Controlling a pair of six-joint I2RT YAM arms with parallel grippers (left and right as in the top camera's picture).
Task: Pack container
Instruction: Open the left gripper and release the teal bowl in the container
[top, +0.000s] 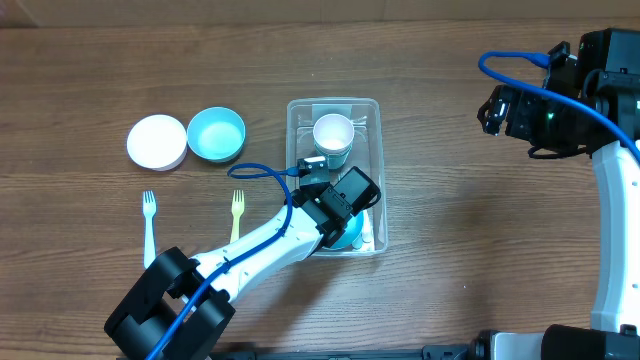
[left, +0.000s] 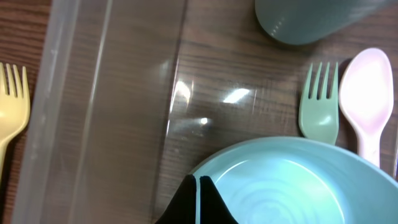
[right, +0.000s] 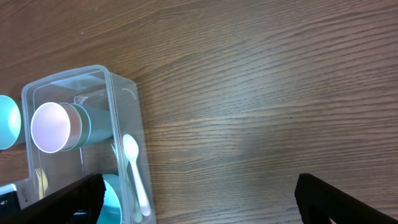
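Pinching teal bowl (left: 298, 180) by rim in left claw (left: 199, 193) — settle flat in container (left: 62, 124), off fork (left: 319, 106) and spoon (left: 370, 93) — with right claw (right: 199, 199) spread wide.

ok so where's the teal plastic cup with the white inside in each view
overhead: cup at centre, in upper end of the clear rectangular plastic container
left wrist: cup at top edge, right of centre
right wrist: cup at left, white mouth showing
shared landmark: container rim
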